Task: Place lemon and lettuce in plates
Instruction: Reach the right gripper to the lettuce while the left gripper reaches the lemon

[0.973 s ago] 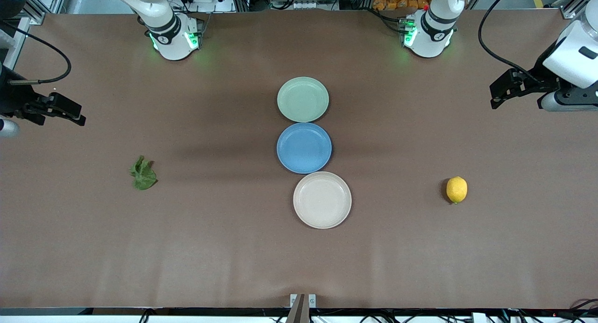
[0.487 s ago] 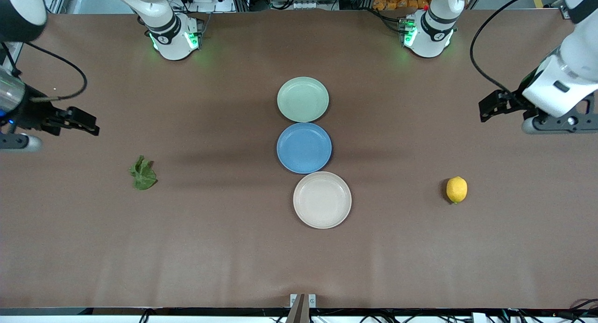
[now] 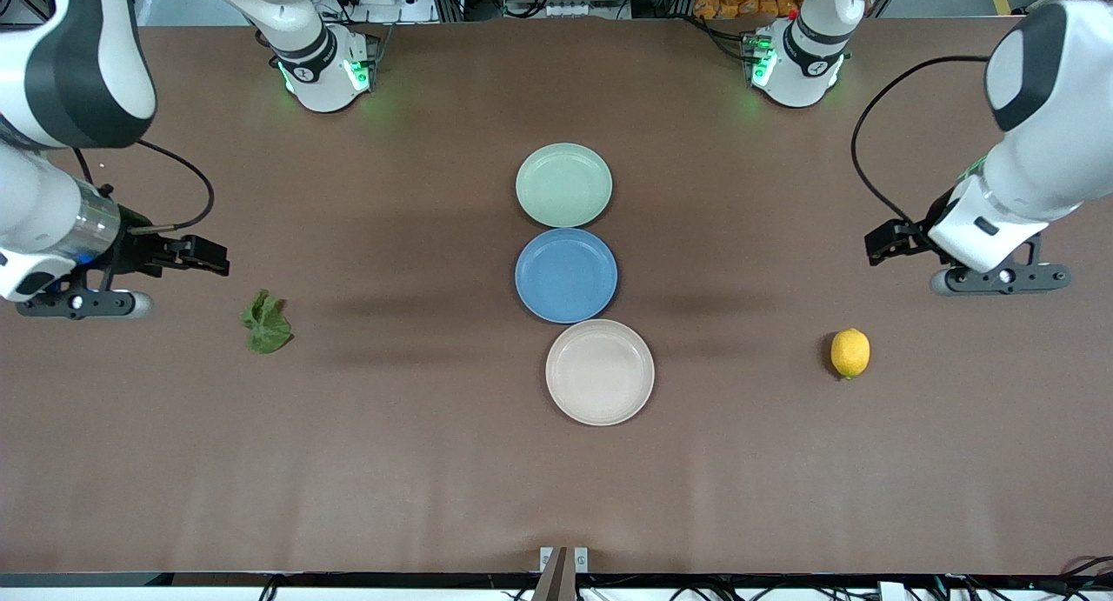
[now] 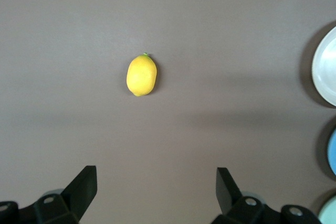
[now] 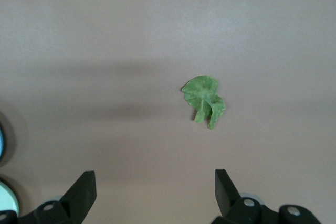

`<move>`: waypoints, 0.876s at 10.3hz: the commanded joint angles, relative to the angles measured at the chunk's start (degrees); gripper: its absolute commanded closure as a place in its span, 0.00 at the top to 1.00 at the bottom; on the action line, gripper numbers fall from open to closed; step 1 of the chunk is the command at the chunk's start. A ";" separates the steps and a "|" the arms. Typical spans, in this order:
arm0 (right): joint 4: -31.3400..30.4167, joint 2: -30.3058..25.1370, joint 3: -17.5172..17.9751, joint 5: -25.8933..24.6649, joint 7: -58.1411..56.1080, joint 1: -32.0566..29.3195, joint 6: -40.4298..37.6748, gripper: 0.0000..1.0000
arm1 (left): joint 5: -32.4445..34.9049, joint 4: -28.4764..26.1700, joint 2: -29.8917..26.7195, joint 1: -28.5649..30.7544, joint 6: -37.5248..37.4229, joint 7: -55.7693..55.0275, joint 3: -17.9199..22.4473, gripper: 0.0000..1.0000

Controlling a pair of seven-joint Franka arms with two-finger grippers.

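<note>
The lemon (image 3: 849, 353) lies on the brown table toward the left arm's end; it also shows in the left wrist view (image 4: 142, 75). The lettuce (image 3: 266, 322) lies toward the right arm's end and shows in the right wrist view (image 5: 203, 100). The pale green plate (image 3: 563, 184) and the beige-white plate (image 3: 600, 371) are empty at mid-table. My left gripper (image 3: 883, 240) (image 4: 156, 182) is open and empty, in the air over bare table short of the lemon. My right gripper (image 3: 209, 257) (image 5: 155, 184) is open and empty, over bare table close to the lettuce.
An empty blue plate (image 3: 566, 275) sits between the two task plates, the three touching in a row. The arm bases (image 3: 323, 70) (image 3: 796, 62) stand at the table's edge farthest from the front camera.
Both arms have swung in over the table. The left gripper has moved closer to the lemon and the right gripper closer to the lettuce. Nothing on the table has moved.
</note>
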 commanded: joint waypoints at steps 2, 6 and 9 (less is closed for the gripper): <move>-7.77 1.20 0.05 -1.77 -5.26 0.56 11.22 1.00 | 6.42 -0.79 6.34 0.29 2.60 0.54 -0.38 1.00; -20.77 -0.11 -0.04 -1.77 -5.90 -0.23 24.67 1.00 | 9.67 -0.70 13.55 0.29 7.78 0.98 -0.29 1.00; -30.61 -0.03 -0.04 -1.86 -11.41 -3.38 37.23 1.00 | 11.98 1.49 19.87 0.38 11.30 2.02 -0.12 1.00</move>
